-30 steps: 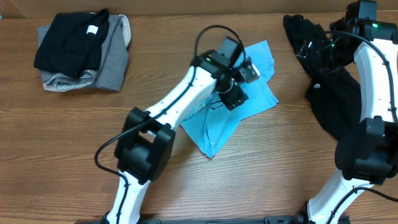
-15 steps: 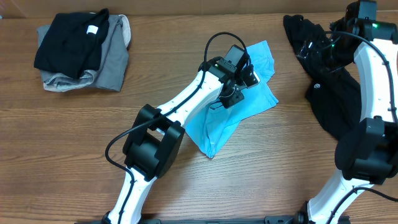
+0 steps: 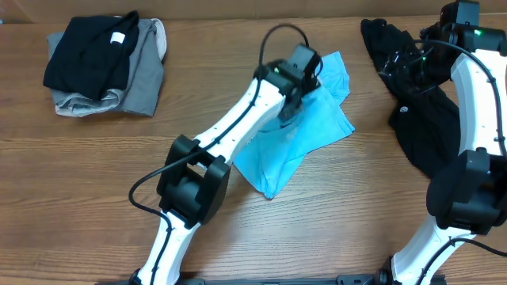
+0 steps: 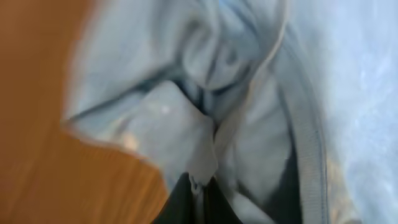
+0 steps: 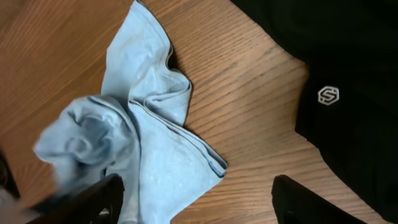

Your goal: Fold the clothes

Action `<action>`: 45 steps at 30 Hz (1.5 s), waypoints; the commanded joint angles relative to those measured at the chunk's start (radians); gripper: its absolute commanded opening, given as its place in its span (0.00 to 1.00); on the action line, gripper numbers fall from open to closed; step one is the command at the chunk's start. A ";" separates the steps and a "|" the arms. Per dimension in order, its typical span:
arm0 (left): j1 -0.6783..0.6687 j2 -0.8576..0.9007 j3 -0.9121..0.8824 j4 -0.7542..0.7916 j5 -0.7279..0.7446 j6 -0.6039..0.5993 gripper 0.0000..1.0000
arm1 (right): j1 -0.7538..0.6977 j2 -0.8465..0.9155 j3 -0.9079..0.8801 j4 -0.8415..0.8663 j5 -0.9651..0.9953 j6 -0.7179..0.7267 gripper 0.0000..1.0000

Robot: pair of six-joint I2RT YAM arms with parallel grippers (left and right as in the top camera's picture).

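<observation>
A light blue T-shirt (image 3: 309, 134) lies crumpled at the middle of the table. My left gripper (image 3: 306, 79) is over its far edge, shut on a bunched fold of the blue fabric. In the left wrist view the dark fingertips (image 4: 186, 202) pinch that fold (image 4: 186, 134). My right gripper (image 3: 398, 59) hovers over a black garment (image 3: 424, 127) at the right. Its fingers (image 5: 298, 199) stand wide apart with nothing between them. The right wrist view shows the blue shirt (image 5: 161, 155) and the black garment (image 5: 348, 62) with a small white logo.
At the far left a black garment (image 3: 87, 51) sits folded on a grey one (image 3: 142, 83). The wooden table (image 3: 356, 222) shows bare between the blue shirt and the black garment. My left arm (image 3: 238, 127) stretches diagonally across the middle.
My left gripper has stayed over the shirt's far part and shut on a fold, shifting slightly toward the far edge. The right gripper's fingers have narrowed a little.
</observation>
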 commanded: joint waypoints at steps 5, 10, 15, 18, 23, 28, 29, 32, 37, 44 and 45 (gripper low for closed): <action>0.091 -0.022 0.463 -0.232 -0.016 -0.148 0.04 | 0.068 -0.027 0.007 0.002 -0.091 -0.055 0.78; 0.111 -0.022 0.566 -0.282 0.015 -0.148 0.06 | 0.135 -0.027 0.007 0.002 -0.120 -0.056 0.78; 0.115 -0.022 0.566 -0.274 0.031 -0.205 0.04 | 0.239 -0.027 0.007 0.016 -0.150 -0.061 0.77; 0.131 -0.022 0.566 -0.263 0.039 -0.272 0.04 | 0.310 -0.027 0.007 0.033 -0.157 -0.083 0.76; 0.177 -0.022 0.566 -0.270 0.126 -0.318 0.04 | 0.412 -0.027 0.007 0.108 -0.142 -0.109 0.75; 0.220 -0.022 0.566 -0.284 0.189 -0.335 0.04 | 0.485 -0.025 0.006 0.189 -0.116 -0.112 0.74; 0.225 -0.023 0.566 -0.285 0.191 -0.335 0.04 | 0.493 -0.023 0.006 0.200 -0.115 -0.113 0.74; 0.237 -0.027 0.566 -0.286 0.191 -0.335 0.04 | 0.513 -0.008 -0.002 0.224 -0.116 -0.133 0.74; 0.249 -0.048 0.568 -0.285 0.191 -0.335 0.04 | 0.522 0.000 -0.148 0.325 -0.117 -0.144 0.74; 0.254 -0.060 0.568 -0.278 0.190 -0.342 0.04 | 0.526 0.000 -0.311 0.355 -0.206 -0.350 0.74; 0.254 -0.060 0.568 -0.278 0.190 -0.342 0.04 | 0.526 0.000 -0.334 0.367 -0.208 -0.361 0.75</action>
